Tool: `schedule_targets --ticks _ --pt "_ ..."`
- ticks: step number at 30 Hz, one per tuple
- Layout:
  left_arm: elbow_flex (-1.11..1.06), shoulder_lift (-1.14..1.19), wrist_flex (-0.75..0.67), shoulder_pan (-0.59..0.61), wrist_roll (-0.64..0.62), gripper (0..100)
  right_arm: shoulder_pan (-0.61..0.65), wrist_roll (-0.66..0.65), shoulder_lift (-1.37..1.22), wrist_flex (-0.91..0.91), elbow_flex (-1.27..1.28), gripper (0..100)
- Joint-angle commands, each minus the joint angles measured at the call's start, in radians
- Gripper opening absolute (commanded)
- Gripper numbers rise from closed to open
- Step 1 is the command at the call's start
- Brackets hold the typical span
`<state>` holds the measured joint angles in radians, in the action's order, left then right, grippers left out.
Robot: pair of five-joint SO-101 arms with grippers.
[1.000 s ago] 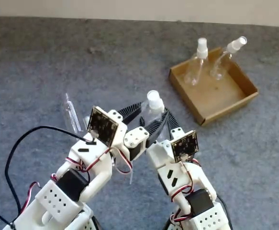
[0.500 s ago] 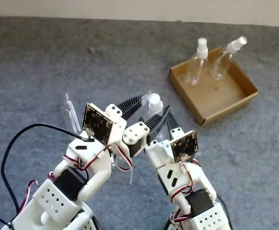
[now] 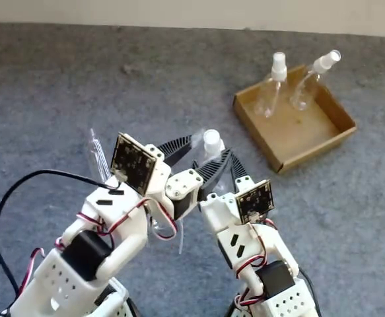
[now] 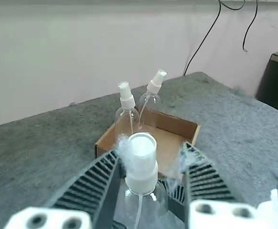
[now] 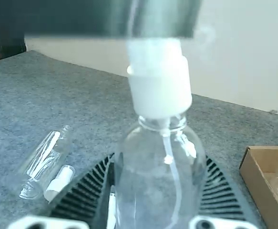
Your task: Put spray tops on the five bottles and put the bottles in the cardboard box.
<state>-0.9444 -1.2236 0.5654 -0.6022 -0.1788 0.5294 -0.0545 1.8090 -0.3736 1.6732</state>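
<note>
A clear bottle (image 5: 160, 171) is held upright above the middle of the table, and my right gripper (image 5: 159, 162) is shut on its body. A white spray top (image 4: 141, 162) sits on its neck, also seen as the spray top (image 3: 212, 140) from above. My left gripper (image 4: 151, 151) is open around that top, with a gap on one side. The cardboard box (image 3: 255, 135) lies to the back right. Two capped bottles (image 3: 269, 92) (image 3: 304, 86) lean inside it against the far wall.
One uncapped clear bottle (image 3: 98, 155) lies on the grey carpet left of the arms, with a loose white spray top (image 5: 57, 183) beside it. The box (image 4: 105, 143) stands just beyond the held bottle in the left wrist view.
My left gripper has stayed open, and the left arm has drawn back a little. The right arm and the bottle have stayed put.
</note>
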Motion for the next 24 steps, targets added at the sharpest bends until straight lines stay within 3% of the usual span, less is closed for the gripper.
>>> schedule_targets --ticks 1,11,19,24 --pt "0.153 -0.007 0.132 -0.004 0.000 16 0.005 -0.009 0.012 0.021 0.107 17.3" --pt "0.232 -0.008 0.368 -0.002 0.002 16 0.005 -0.009 0.010 0.019 0.107 17.3" --pt "0.205 -0.216 0.503 -0.002 0.002 16 0.004 -0.005 0.010 0.019 0.107 17.3" --pt "0.088 -0.300 0.511 -0.002 0.002 1 -0.024 -0.006 0.010 0.019 0.101 17.3"
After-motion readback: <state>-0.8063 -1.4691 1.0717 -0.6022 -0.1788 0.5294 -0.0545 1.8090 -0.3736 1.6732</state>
